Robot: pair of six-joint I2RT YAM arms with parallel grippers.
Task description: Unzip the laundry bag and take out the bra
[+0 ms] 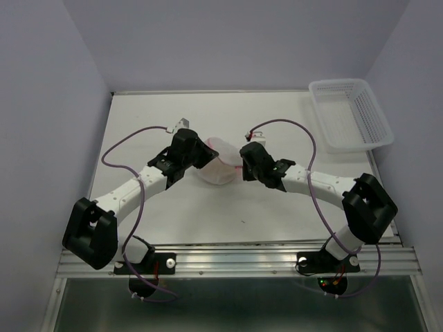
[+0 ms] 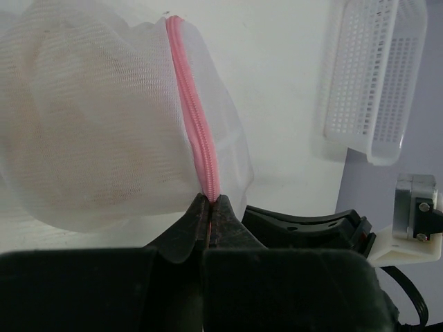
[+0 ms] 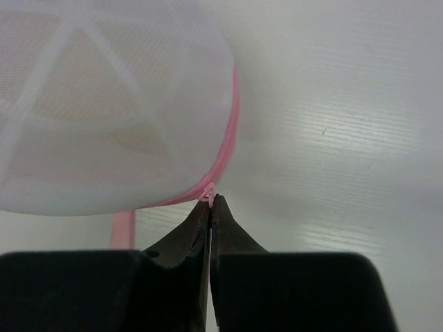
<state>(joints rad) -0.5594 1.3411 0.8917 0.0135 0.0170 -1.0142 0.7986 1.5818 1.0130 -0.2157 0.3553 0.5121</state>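
Note:
The laundry bag (image 1: pixel 220 164) is a white mesh pouch with pink zipper trim, held between my two grippers at the table's middle. My left gripper (image 1: pixel 201 153) is shut on the pink zipper seam (image 2: pixel 197 131) at the bag's left side. My right gripper (image 1: pixel 241 164) is shut on the small pink zipper pull (image 3: pixel 208 194) at the bag's right edge. The bag also shows in the left wrist view (image 2: pixel 90 124) and the right wrist view (image 3: pixel 104 104). A faint tan shape (image 3: pixel 142 142) shows through the mesh; the bra itself stays inside, mostly hidden.
A white plastic lattice basket (image 1: pixel 349 114) stands at the back right of the table, and also shows in the left wrist view (image 2: pixel 370 76). Purple cables loop off both arms. Grey walls close in on the left, right and back.

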